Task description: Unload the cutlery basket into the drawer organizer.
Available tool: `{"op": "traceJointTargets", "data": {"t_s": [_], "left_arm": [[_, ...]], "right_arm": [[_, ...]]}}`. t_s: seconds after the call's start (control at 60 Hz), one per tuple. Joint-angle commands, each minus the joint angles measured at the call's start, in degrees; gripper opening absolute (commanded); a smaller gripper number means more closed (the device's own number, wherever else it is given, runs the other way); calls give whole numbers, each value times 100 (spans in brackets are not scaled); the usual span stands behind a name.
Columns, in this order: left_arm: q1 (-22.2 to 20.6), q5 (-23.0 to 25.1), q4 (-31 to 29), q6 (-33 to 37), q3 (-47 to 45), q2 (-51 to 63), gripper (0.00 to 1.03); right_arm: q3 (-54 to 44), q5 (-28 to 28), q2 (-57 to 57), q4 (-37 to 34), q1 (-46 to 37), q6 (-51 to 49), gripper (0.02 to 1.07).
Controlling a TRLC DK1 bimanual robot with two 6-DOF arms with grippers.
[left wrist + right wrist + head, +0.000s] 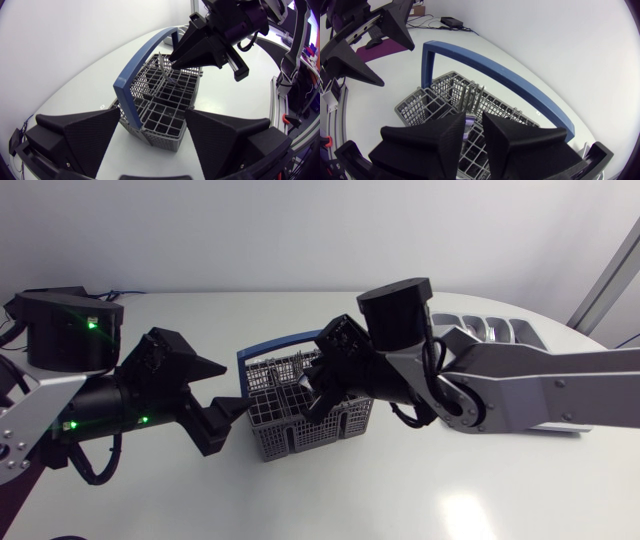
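Basket (290, 418) mid-tabletop, organizer (495, 330) behind right arm. Right gripper (474, 121) above the basket, fingers nearly together, apparently pinching a utensil (165, 71) for lifting. Left gripper (152, 115) wide apart beside basket, likely to brace it.

The cutlery basket (300, 405) sits mid-way across the table (500, 490), with what may be a fork (165, 75) standing in it. The left gripper (233, 387) is at its 9 o'clock, the right gripper (315, 392) above it, and the drawer organizer (490, 330) at its 2 o'clock.
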Motion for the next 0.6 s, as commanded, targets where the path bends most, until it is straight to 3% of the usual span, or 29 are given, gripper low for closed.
{"op": "traceJointTargets", "data": {"t_s": [0.0,0.083,0.317,0.583], "left_arm": [[-48,-15,-4,-151,101,-32,98],[-57,-15,23,-151,136,-6,98],[-434,-15,339,-151,312,451,98],[-628,-32,1684,-160,347,1233,97]], "right_arm": [[-126,-123,14,96,-148,-77,35],[-100,-238,66,158,-201,-112,45],[-293,-246,-303,43,-289,-121,50],[-751,-519,-1410,-326,-518,-121,61]]}}
